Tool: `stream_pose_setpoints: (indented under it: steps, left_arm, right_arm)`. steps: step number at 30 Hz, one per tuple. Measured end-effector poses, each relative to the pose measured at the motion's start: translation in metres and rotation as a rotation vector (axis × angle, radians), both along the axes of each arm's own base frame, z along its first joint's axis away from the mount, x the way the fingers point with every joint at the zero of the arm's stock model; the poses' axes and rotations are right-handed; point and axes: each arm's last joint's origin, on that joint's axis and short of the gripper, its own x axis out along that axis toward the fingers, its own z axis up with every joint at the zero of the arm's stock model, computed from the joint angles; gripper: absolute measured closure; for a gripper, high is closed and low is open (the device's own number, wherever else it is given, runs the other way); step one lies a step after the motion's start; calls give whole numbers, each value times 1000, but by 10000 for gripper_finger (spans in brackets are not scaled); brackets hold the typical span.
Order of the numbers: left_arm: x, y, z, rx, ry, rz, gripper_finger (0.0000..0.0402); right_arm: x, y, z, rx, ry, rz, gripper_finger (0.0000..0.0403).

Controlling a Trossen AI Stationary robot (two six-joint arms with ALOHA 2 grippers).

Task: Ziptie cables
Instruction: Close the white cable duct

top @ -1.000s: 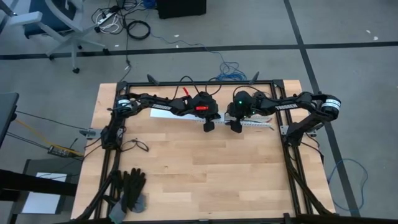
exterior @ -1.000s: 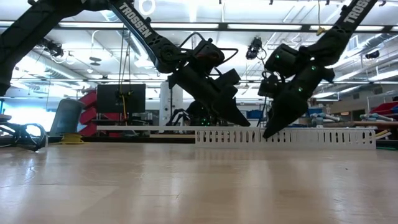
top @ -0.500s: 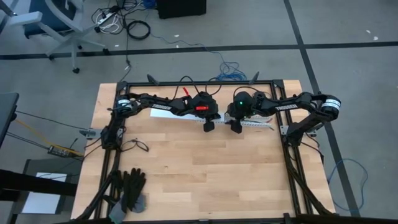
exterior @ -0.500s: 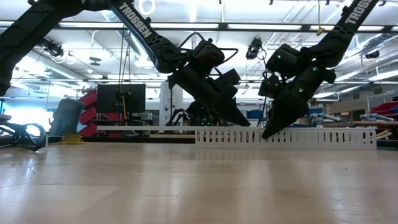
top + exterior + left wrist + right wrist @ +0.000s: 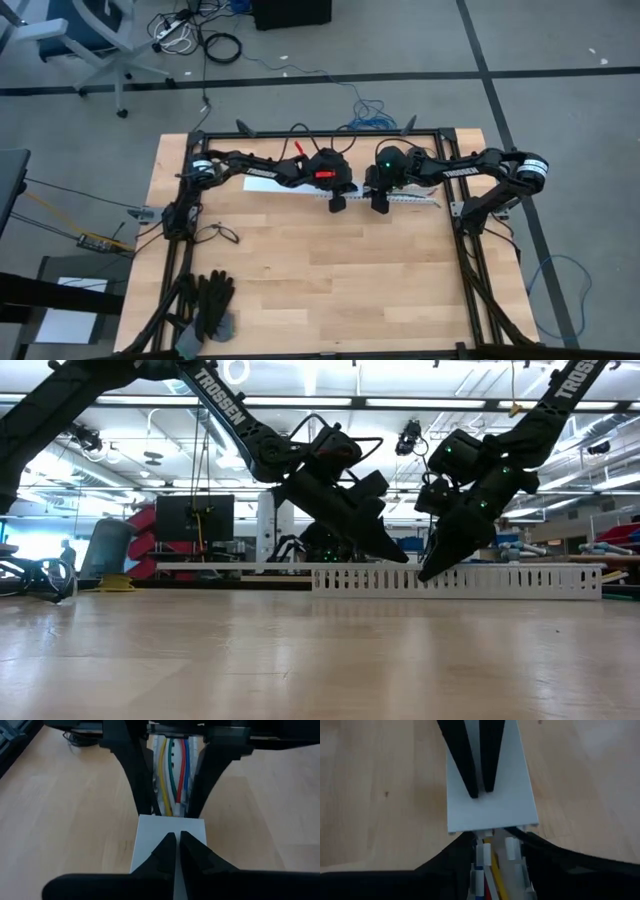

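A long white slotted channel lies across the table's far half, resting on its base. The cables, yellow, green, red and blue, run along inside it. A flat white cover closes its left part. My left gripper is shut, with its tips at the cover's right end. Just right of it, my right gripper slants down over the uncovered part. Its fingers stand apart, one close against each side wall, with the cables between them. My left gripper lays its shut fingertips on the cover's flat top, near the end where the cables come out. It slants down from the table's left, along the channel. My right gripper straddles the channel's slotted walls from above; whether its fingers touch them I cannot tell.
A pair of black gloves lies at the near left corner, and a pair of dark-framed glasses sits by the left edge. Bare wood fills the table's near half. Black frame rails run along both sides.
My right gripper's fingers have drawn closer together around the channel while the arm stayed in place. My left gripper's tips have crept slightly toward the right gripper along the channel's top.
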Motion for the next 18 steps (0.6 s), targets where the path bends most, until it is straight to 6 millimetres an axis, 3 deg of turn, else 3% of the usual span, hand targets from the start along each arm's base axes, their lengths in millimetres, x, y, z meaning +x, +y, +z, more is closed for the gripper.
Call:
stream_pose_setpoints:
  steps: [12, 18]
  left_arm:
    - [7, 0, 3, 1, -44, -6, 401]
    - [7, 0, 2, 10, -29, -14, 401]
  right_arm:
    - [1, 1, 0, 25, -15, -5, 244]
    - [-1, 2, 1, 35, -3, -3, 197]
